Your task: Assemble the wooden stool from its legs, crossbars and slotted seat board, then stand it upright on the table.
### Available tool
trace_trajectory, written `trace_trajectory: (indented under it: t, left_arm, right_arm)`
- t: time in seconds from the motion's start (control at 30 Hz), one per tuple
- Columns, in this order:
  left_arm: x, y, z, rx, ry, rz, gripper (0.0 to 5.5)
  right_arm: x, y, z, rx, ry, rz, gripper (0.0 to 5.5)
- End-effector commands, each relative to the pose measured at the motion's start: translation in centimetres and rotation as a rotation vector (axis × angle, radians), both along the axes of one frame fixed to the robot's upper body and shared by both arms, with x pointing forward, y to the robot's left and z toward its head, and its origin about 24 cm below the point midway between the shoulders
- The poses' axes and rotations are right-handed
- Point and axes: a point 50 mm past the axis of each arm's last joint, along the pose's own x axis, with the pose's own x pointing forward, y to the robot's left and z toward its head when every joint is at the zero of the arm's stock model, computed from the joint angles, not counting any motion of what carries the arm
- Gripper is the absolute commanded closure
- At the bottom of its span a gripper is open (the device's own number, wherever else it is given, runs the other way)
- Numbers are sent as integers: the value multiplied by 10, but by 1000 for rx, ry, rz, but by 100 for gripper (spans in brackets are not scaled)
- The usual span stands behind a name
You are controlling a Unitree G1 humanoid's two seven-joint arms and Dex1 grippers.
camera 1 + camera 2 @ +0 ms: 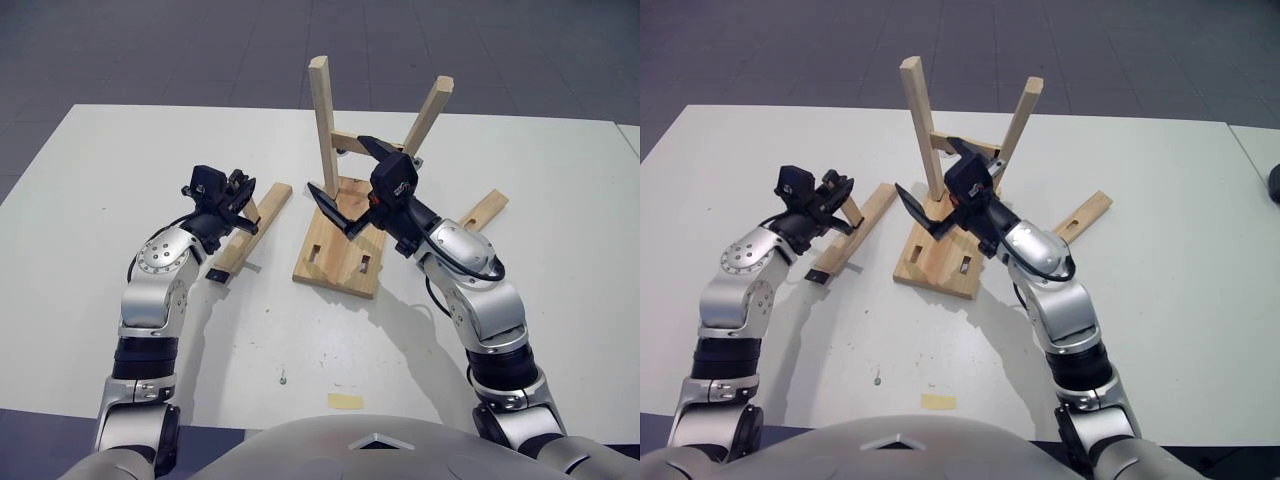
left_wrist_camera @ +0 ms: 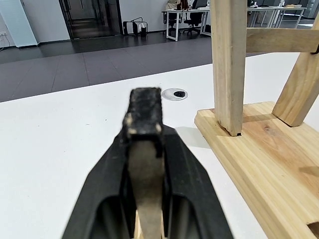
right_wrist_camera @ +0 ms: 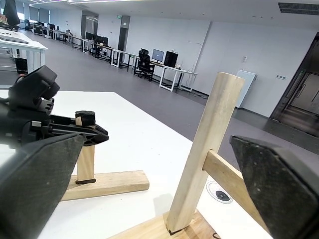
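**Two legs standing on the seat board, left gripper clamping a short piece**

The seat board (image 1: 336, 264) is lying flat in the middle of the white table (image 1: 120, 180), with its slots facing up. At the board's far end, two legs are standing in it: an upright leg (image 1: 322, 120) on the board's left side and a tilted leg (image 1: 430, 110) on its right, leaning away from the first. A crossbar (image 1: 349, 141) is joining the two partway up.

The right gripper (image 1: 336, 164) is hovering over the far half of the board. Its fingers are spread wide, with the upright leg standing beyond their tips.

Left of the board, a loose leg (image 1: 273, 204) is lying flat on the table, running roughly parallel to the board's left edge. The left gripper (image 1: 243, 206) is sitting over that leg. Its fingers are pinching a short wooden piece (image 2: 144, 169) that is standing upright on the leg and carrying a black cap on top.

Right of the board, a second loose leg (image 1: 486, 209) is lying on the table, partly covered by the right arm. A scrap of yellow tape (image 1: 345, 401) is lying well nearer than the board, close to the table's near edge.
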Motion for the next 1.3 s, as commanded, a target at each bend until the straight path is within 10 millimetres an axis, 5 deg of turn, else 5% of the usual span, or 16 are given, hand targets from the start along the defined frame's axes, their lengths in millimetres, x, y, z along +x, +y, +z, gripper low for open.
trace_trajectory:
  t: [0.03,0.43,1.07,1.3]
  left_arm:
    - [-19,9,-50,47,328,5,509]
    - [-12,14,-33,38,254,47,509]
    - [9,15,104,-37,-182,119,213]
    - [36,10,140,-70,-328,122,91]
  right_arm:
    - [2,0,4,0,-23,-12,10]
    - [3,1,5,-3,-35,-11,10]
    - [1,1,1,-8,-18,-3,10]
    - [0,3,2,-4,-22,-4,10]
